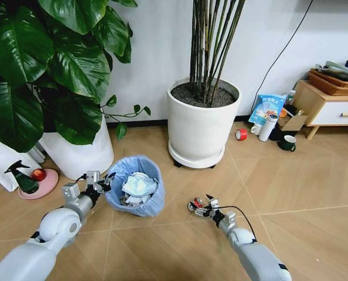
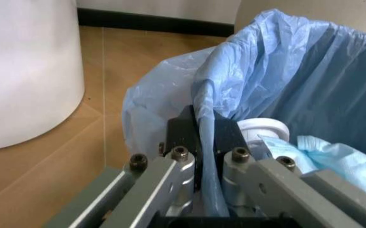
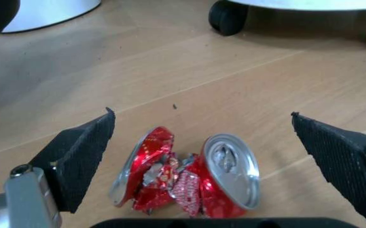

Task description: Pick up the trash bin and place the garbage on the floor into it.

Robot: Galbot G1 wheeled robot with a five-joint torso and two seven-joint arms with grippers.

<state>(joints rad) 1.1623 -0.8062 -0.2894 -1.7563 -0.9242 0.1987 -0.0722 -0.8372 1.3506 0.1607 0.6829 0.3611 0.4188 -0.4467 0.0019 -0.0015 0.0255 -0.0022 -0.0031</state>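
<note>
The trash bin [image 1: 140,205], a small bin lined with a crinkly light-blue bag, stands on the floor [image 1: 162,252] in front of me. My left gripper [image 1: 101,182] is shut on its near-left rim, and the left wrist view shows the black fingers [image 2: 183,133] pinching the bag's fold [image 2: 205,102]. Tissues [image 1: 140,186] and a white lid [image 2: 265,129] lie inside. To the bin's right, one piece of garbage, a crushed red and silver can [image 1: 195,205] [image 3: 189,178], lies on the boards. My right gripper [image 1: 204,204] [image 3: 201,115] is open, low over the can, one finger [image 3: 81,156] on each side.
A white wheeled plant pot [image 1: 202,126] stands just behind the can, and another white pot [image 1: 83,153] behind the bin. A green spray bottle [image 1: 21,178] is at far left. A red tape roll [image 1: 241,134], a mug [image 1: 287,143] and a low cabinet [image 1: 326,108] sit back right.
</note>
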